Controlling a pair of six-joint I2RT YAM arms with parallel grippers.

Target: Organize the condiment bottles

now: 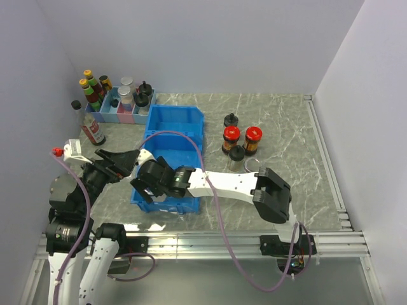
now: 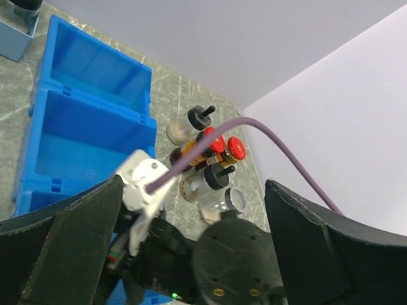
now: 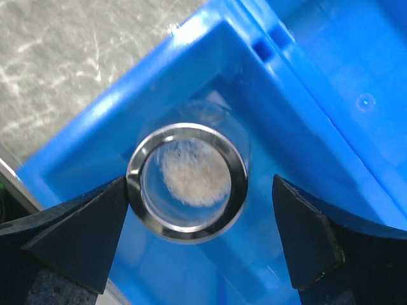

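Toward the lower left of the top view, the right tool [image 1: 147, 184] reaches into the lower-left corner of the blue bin [image 1: 175, 121]. The right wrist view shows its fingers spread wide around a clear glass jar [image 3: 187, 181] with a silver lid. The finger at frame left sits just at the lid's rim, and the one at frame right stands apart from it. The jar is inside the bin's corner, with pale grains visible through its lid. Whether it rests on the bin floor cannot be told.

Just left of the bin, the left tool [image 1: 124, 160] is also spread wide with nothing between its fingers.

Right of the bin, five more containers cluster on the grey bench [image 1: 286, 127]: a black-capped shaker [image 1: 231, 121] uppermost, two red-lidded jars [image 1: 231, 136] side by side below it, then a second shaker [image 1: 236, 155] and a second glass jar [image 1: 252, 166].
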